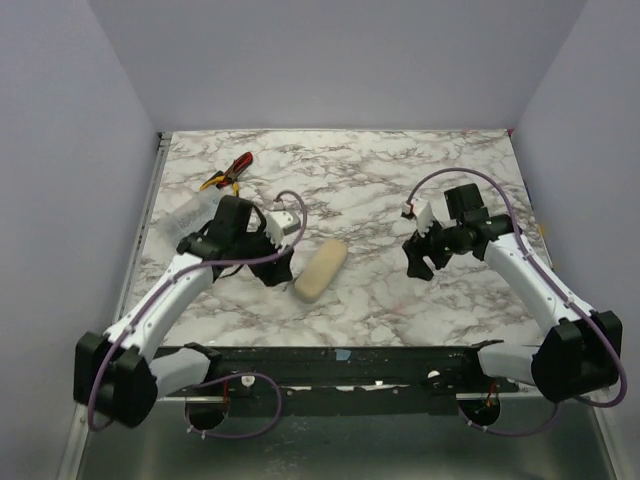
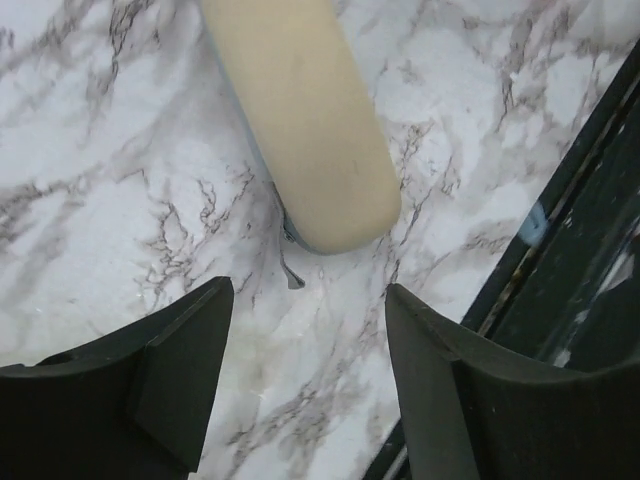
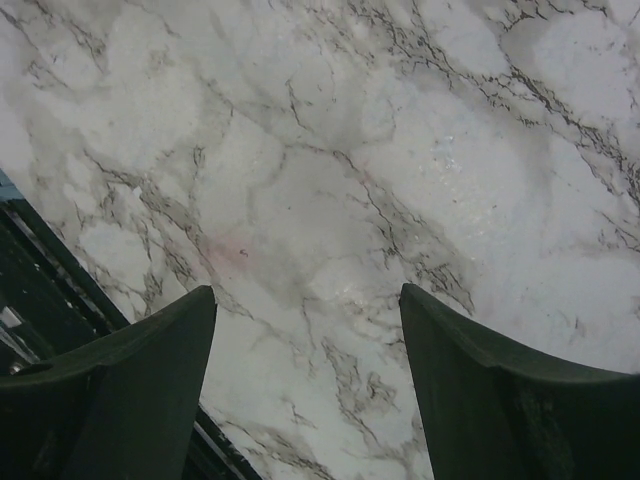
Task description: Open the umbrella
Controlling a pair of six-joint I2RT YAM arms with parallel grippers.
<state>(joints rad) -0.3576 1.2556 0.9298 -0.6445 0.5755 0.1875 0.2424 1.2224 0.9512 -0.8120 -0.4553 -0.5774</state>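
The umbrella (image 1: 320,270) lies folded on the marble table (image 1: 400,180) as a smooth beige oblong, left of centre, angled from near-left to far-right. In the left wrist view its rounded end (image 2: 310,130) has a grey seam and a small zip pull (image 2: 291,272). No shaft, handle or strap shows. My left gripper (image 1: 278,268) is open and empty just left of the umbrella's near end; in its wrist view the gripper (image 2: 308,288) has that end just beyond its fingertips, without touching it. My right gripper (image 1: 418,262) is open and empty over bare marble to the right, as its wrist view (image 3: 305,290) also shows.
Red-and-yellow pliers (image 1: 228,172) lie at the far left of the table. A pale clear object (image 1: 183,215) sits by the left edge, partly behind the left arm. The black front rail (image 1: 340,365) runs along the near edge and shows in both wrist views.
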